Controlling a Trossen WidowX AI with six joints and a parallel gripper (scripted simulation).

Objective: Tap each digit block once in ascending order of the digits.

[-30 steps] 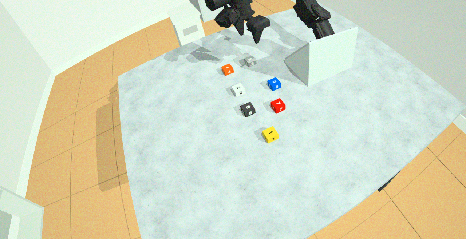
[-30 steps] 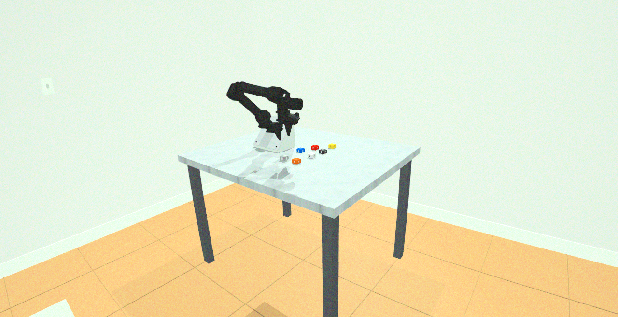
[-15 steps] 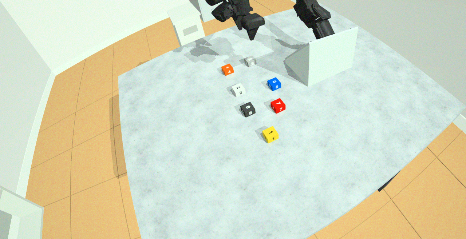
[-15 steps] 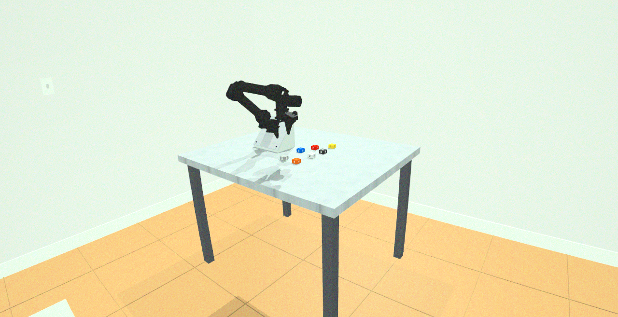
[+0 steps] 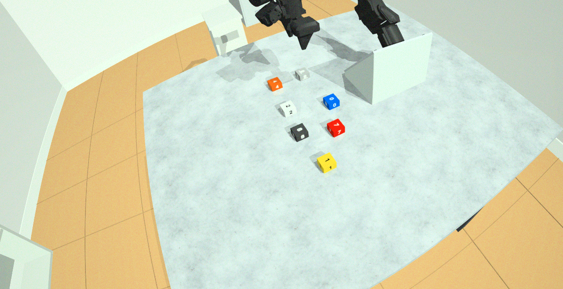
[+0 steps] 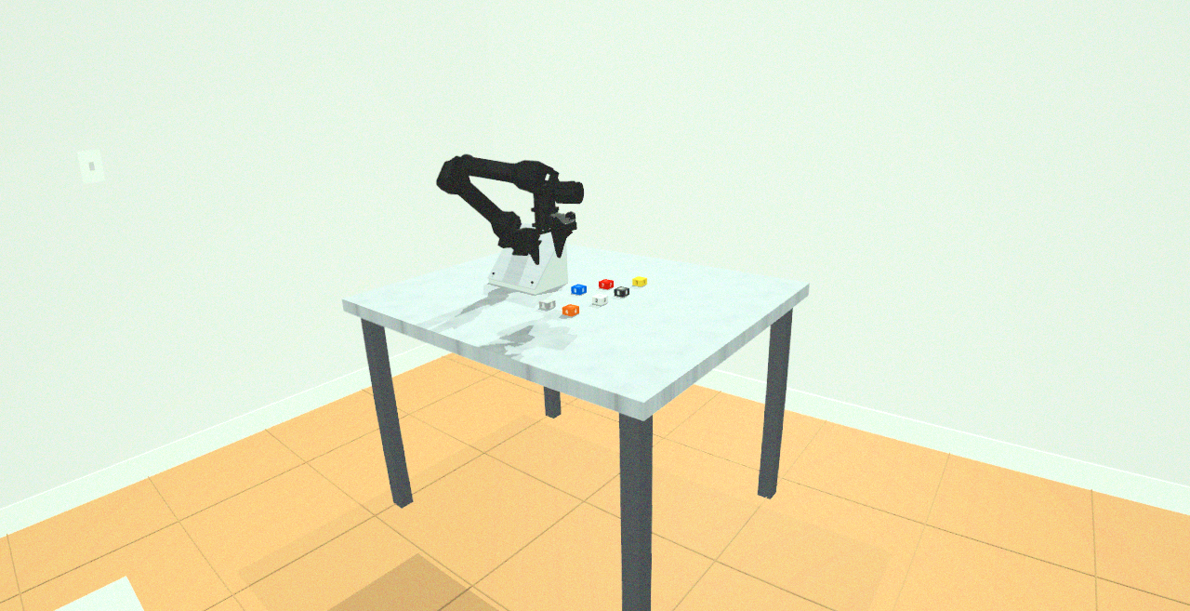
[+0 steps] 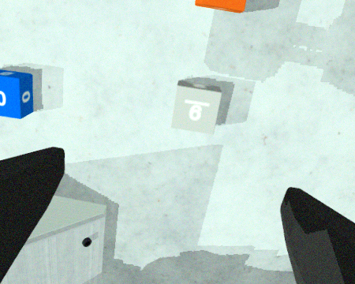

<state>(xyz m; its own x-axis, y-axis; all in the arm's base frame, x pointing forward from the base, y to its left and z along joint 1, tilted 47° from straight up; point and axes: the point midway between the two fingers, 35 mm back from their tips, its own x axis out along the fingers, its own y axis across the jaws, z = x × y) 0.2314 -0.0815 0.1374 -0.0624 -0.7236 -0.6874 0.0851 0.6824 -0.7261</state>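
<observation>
My gripper (image 5: pixel 297 42) (image 6: pixel 547 258) (image 7: pixel 176 180) is open and empty, above the table near the grey block (image 5: pixel 302 74) (image 6: pixel 546 305) (image 7: pixel 195 110). In the wrist view its digit looks like a 6 with a bar above, an underlined 9 when turned over. The blue 0 block (image 5: pixel 330 101) (image 6: pixel 578 289) (image 7: pixel 5 96) is left in that view. The orange 4 block (image 5: pixel 274 84) (image 6: pixel 570 310) (image 7: pixel 224 4) is partly cut off there. The white 2 (image 5: pixel 287 108) (image 6: pixel 599 300), black 8 (image 5: pixel 299 133) (image 6: pixel 621 292), red 7 (image 5: pixel 335 128) (image 6: pixel 605 284) and yellow 1 (image 5: pixel 326 163) (image 6: pixel 639 282) blocks stand apart.
The pale arm base (image 5: pixel 401 70) (image 6: pixel 525 270) (image 7: pixel 63 244) stands beside the blue block's side of the table (image 5: pixel 236 208) (image 6: pixel 666 349). Shadows of the arm fall around the grey block.
</observation>
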